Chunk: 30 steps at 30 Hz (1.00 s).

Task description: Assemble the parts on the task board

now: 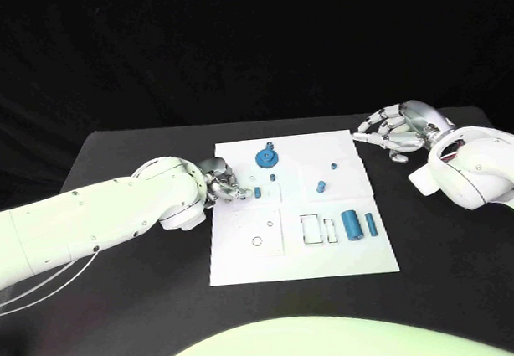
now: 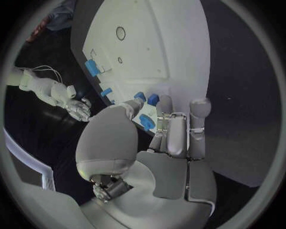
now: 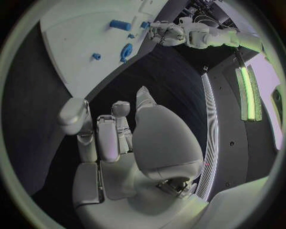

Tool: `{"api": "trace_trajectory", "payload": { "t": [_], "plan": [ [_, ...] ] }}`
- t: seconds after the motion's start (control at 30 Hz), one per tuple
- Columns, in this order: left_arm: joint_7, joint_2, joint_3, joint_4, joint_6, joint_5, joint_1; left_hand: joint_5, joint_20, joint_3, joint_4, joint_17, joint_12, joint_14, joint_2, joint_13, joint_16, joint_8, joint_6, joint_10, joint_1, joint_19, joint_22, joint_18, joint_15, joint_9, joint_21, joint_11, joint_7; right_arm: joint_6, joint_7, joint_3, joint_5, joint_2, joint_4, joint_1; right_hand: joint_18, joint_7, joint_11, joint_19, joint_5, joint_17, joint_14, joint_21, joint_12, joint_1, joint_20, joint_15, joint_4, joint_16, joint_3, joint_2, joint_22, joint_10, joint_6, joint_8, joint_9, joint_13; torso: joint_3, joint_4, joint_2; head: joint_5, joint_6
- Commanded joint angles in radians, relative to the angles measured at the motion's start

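Black table, w/ the white task board lying flat mid-table. The board's far edge sits close to the table's far edge. Bare black surface runs along both long sides of the board and in front of it.

Board has recesses. Near-right area: two outlined rectangular slots side by side, nothing blue in them. Just right of those lie a large blue cylinder and a thinner blue pin, parallel to each other, both near the board's right edge but not over it. Near-left area: a round hole and a smaller one beyond it, both unfilled.

Far half: blue gear-like part stands near the far edge, approx mid-board. A small blue peg is just nearer than it. Another small blue piece sits further right, w/ a tiny blue stud beyond that.

Left hand is at the board's left edge, over the far-left corner area. Fingers curled narrow; in left wrist view the fingertips are still part open, w/ small blue parts on the board beyond them. No grip yet, but exact contact is hard to make out.

Right hand hovers off the board's far-right corner, over bare table. Fingers loosely curled and apart, holding nothing, touching nothing.
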Motion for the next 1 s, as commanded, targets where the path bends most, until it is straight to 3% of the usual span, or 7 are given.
{"api": "trace_trajectory", "payload": {
  "t": [0.03, 0.7, 1.0],
  "plan": [
    [0.001, 0.003, 0.0, 0.0, 0.006, 0.003, 0.0, 0.012, -0.005, 0.024, -0.001, 0.001, 0.013, -0.002, 0.001, -0.012, -0.004, 0.024, 0.007, -0.012, 0.007, 0.0, -0.005, -0.017, -0.008, -0.008, -0.015, 0.003, -0.004, 0.001, 0.001, 0.0, -0.002, 0.001, 0.001, 0.0, 0.017, -0.002, -0.006, 0.008, -0.008, 0.028, 0.047, -0.021, 0.001, -0.022, -0.009, -0.009, 0.002, -0.01, -0.044, 0.027, -0.007, -0.009, 0.006, -0.009, 0.015, -0.006, 0.0, 0.0001, 0.0, 0.0, 0.0],
    [-0.001, 0.014, -0.002, -0.012, 0.022, 0.005, 0.0, 0.009, -0.006, 0.046, -0.001, 0.008, 0.02, 0.002, -0.004, -0.011, 0.002, 0.033, 0.012, -0.007, 0.014, 0.007, 0.007, -0.02, -0.01, -0.008, -0.006, 0.0, -0.007, 0.0, 0.001, 0.0, -0.002, 0.0, 0.002, 0.0, 0.017, -0.002, -0.006, 0.008, -0.008, 0.028, 0.047, -0.021, 0.001, -0.022, -0.009, -0.009, 0.002, -0.01, -0.044, 0.027, -0.007, -0.009, 0.006, -0.009, 0.015, -0.006, -0.0002, -0.0003, 0.0, -0.003, 0.0],
    [-0.001, 0.016, -0.002, -0.014, 0.02, 0.014, 0.0, 0.006, -0.014, 0.165, -0.026, 0.012, 0.027, 0.005, 0.011, -0.012, 0.007, 0.051, 0.008, -0.006, 0.076, 0.012, 0.017, -0.021, -0.018, -0.013, 0.002, -0.008, -0.015, 0.0, 0.001, 0.0, -0.002, 0.0, 0.002, 0.0, 0.016, -0.002, -0.006, 0.009, -0.008, 0.029, 0.047, -0.021, 0.001, -0.021, -0.009, -0.009, 0.002, -0.01, -0.047, 0.028, -0.006, -0.009, 0.007, -0.01, 0.016, -0.007, -0.0004, 0.0006, 0.0, -0.005, 0.0]
  ]
}}
